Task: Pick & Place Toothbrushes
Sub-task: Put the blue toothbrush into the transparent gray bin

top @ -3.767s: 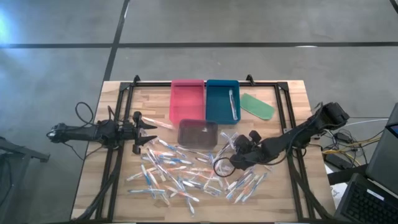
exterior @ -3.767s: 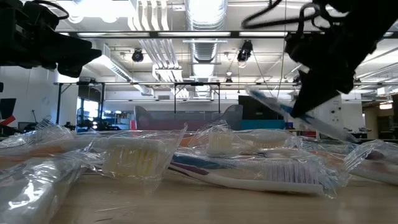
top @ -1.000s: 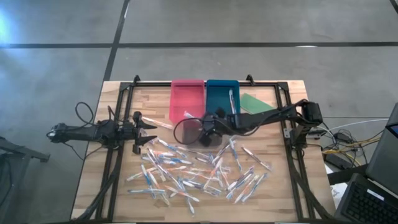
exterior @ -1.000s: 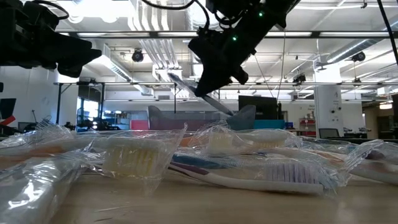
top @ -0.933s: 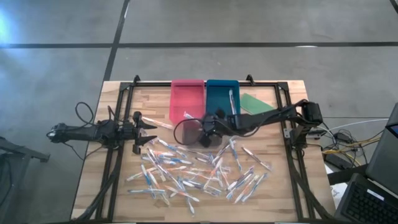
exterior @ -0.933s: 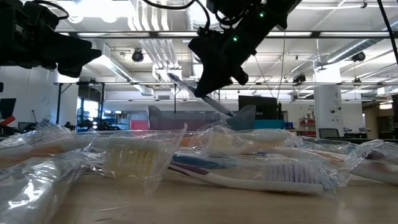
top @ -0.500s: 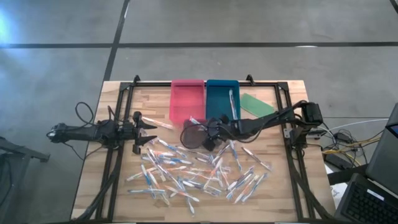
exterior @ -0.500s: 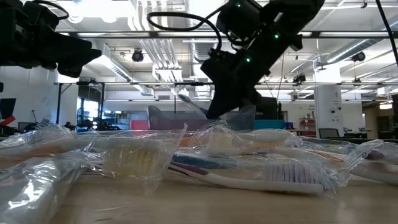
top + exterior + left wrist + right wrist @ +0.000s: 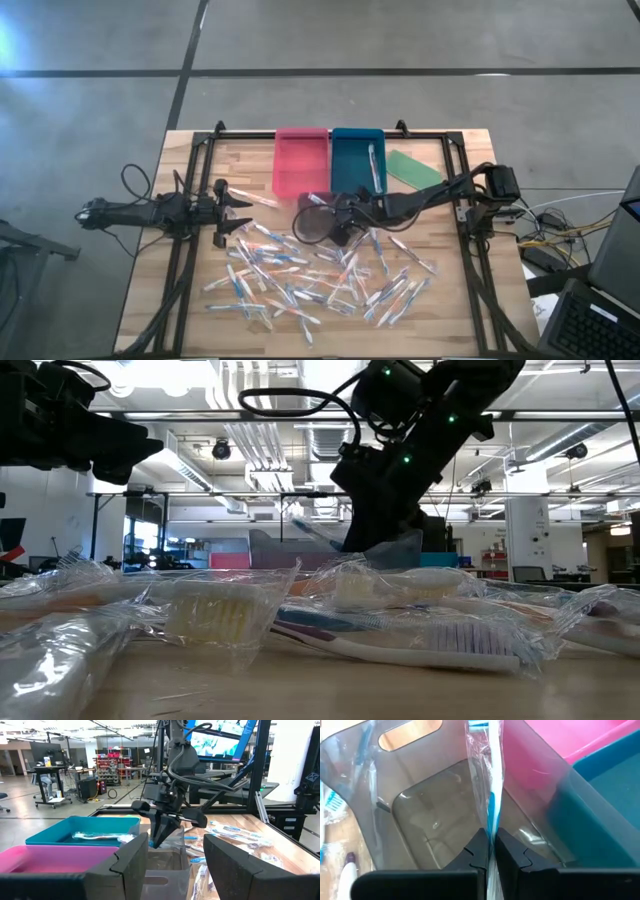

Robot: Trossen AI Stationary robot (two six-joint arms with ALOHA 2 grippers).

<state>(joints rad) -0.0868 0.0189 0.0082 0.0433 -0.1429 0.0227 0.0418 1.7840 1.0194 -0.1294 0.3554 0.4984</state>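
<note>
The right gripper (image 9: pixel 489 851) has come across from the scattered brushes to the grey bin (image 9: pixel 425 815), so a drop looks near. Its fingers (image 9: pixel 476 854) pinch a wrapped brush (image 9: pixel 487 780), which sticks out ahead over the bin (not yet released). The left gripper (image 9: pixel 228 212) waits wide at the table's left

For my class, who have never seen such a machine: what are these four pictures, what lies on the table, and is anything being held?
Two robot arms work at a wooden table. One picture looks straight down, one looks level across the tabletop, and one comes from each arm's wrist. Wrapped toothbrushes lie scattered in front of a pink tray, a blue tray and a clear grey bin. The right gripper is shut on a blue toothbrush, holding it over the grey bin. The left gripper waits, open, at the table's left side.
</note>
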